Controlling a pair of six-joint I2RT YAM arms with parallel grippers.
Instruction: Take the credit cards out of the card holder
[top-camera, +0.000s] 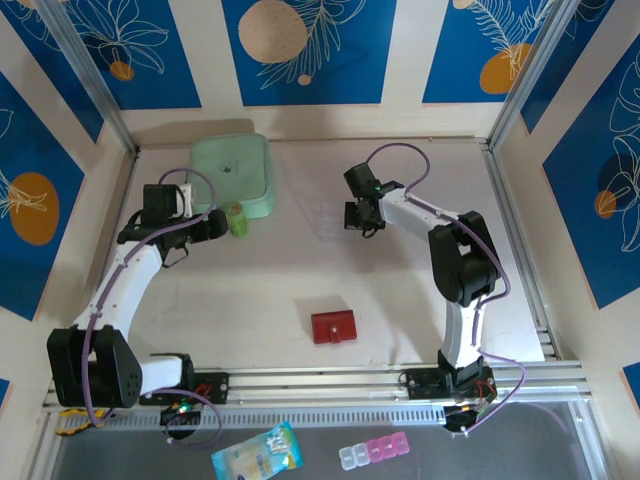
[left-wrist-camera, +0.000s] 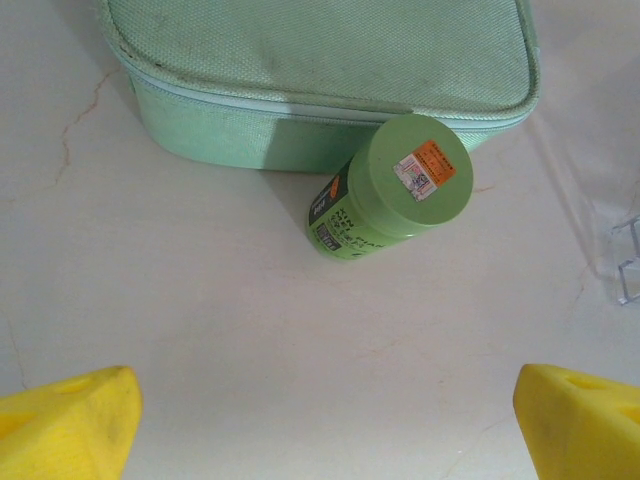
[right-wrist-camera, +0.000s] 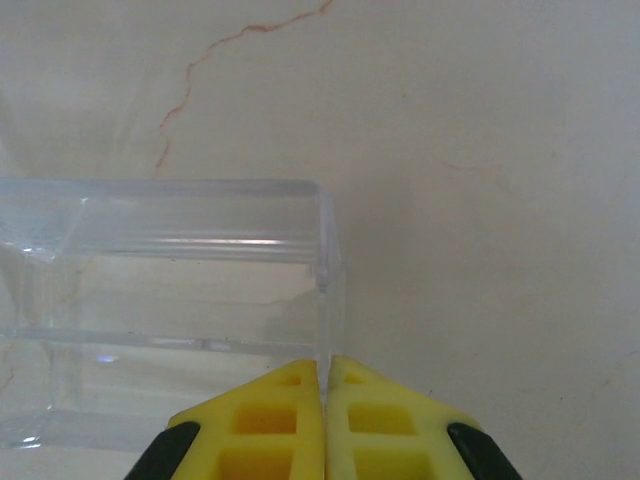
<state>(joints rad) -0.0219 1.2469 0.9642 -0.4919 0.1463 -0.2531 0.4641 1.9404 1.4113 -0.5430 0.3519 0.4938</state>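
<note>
The lid of the green bottle (left-wrist-camera: 395, 190) carries a small orange and white sticker with a printed code. Its letters, and those on the dark label on the bottle's side, are too small to read.

In the left wrist view the bottle is straight ahead of the left jaws, just beside the wall of the mint-green pouch (left-wrist-camera: 320, 70). The two yellow fingertips (left-wrist-camera: 70, 420) stand wide apart at the lower corners, with only bare bench (left-wrist-camera: 250, 330) between them, and they touch nothing.

The top view shows the card holder (top-camera: 332, 327), a small dark red wallet. It lies flat on the bench, well apart from both jaws, back toward the arm bases and between the two arms. Past the bases lie a pink and clear pill organiser (top-camera: 372, 452) and a pale blue packet (top-camera: 258, 455).

The right wrist view shows a clear plastic box (right-wrist-camera: 160, 300) ahead and to the left of the right jaws. These jaws are pressed together. The box's corner edge meets the yellow fingertips (right-wrist-camera: 285, 410); whether a thin wall is pinched between them, I cannot tell.
</note>
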